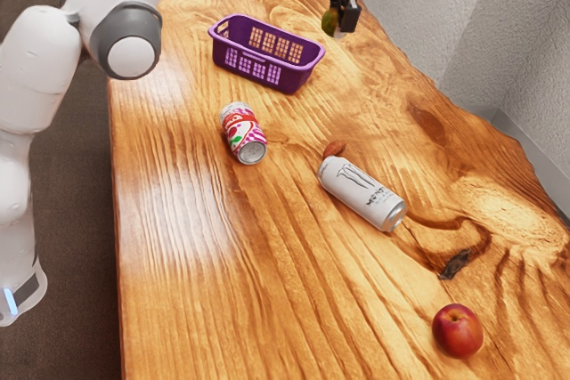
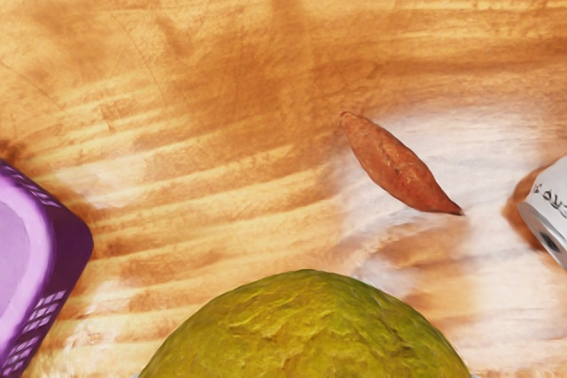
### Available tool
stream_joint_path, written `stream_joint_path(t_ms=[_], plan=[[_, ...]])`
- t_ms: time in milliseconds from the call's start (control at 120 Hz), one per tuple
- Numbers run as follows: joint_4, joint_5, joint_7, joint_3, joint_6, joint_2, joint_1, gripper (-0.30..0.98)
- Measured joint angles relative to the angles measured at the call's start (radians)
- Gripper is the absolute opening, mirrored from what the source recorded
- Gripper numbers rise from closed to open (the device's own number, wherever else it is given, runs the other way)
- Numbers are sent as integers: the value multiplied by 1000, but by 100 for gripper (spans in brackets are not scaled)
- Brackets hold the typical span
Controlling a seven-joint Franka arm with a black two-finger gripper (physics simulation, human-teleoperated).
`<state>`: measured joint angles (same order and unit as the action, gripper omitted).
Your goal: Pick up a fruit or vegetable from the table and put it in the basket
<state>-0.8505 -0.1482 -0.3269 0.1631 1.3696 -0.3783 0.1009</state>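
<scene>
Tool raised over the table, closed on a green-yellow fruit – fruit between the fingers, clear of the tabletop. Purple basket near the tool, lower, toward the exterior view's left. Farther from the tool: patterned can, white can on its side with a reddish-brown sweet potato near it – red apple farthest off

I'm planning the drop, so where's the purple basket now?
The purple basket is on the table, upper middle in the exterior view, with the patterned can just below it.
</scene>
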Motion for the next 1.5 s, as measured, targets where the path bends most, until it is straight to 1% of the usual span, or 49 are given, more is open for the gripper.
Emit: stream_joint_path(t_ms=[75, 175, 200, 225, 250, 333, 392, 425, 475, 508, 625, 867, 925, 1000, 1100, 1150, 1217, 1258, 1292, 1317, 1350, 1400, 1467, 1500], plan=[[-7, 56, -28, 125, -15, -1, -16, 31], [-26, 125, -71, 267, -34, -5, -21, 30], [-35, 143, -83, 297, -37, -8, -9, 30], [-40, 159, -96, 307, -41, -11, 21, 30], [-44, 171, -108, 290, -43, -14, 65, 30], [-48, 191, -148, 173, -48, -34, 257, 30], [-47, 173, -173, 29, -42, -52, 406, 31], [-45, 156, -186, -47, -35, -69, 473, 31], [-42, 134, -205, -121, -16, -97, 546, 30], [-42, 124, -217, -151, 0, -114, 580, 30], [-41, 96, -255, -179, 95, -148, 625, 30], [-40, 83, -311, -181, 375, -225, 634, 29], [-42, 84, -322, -180, 426, -231, 636, 43], [-44, 88, -334, -181, 470, -233, 637, 53], [-45, 90, -349, -182, 502, -231, 637, 61], [-45, 93, -355, -181, 489, -226, 637, 63], [-43, 95, -363, -177, 415, -197, 637, 65], [-43, 97, -369, -173, 340, -148, 633, 66], [-43, 98, -374, -170, 269, -95, 605, 67], [-43, 99, -378, -161, 217, -55, 561, 67], [-44, 104, -382, -142, 149, -4, 462, 67], [-46, 128, -384, -131, 56, 47, 316, 68], [-47, 159, -369, -132, -43, 75, 94, 68], [-48, 178, -356, -140, -81, 68, 5, 68]])
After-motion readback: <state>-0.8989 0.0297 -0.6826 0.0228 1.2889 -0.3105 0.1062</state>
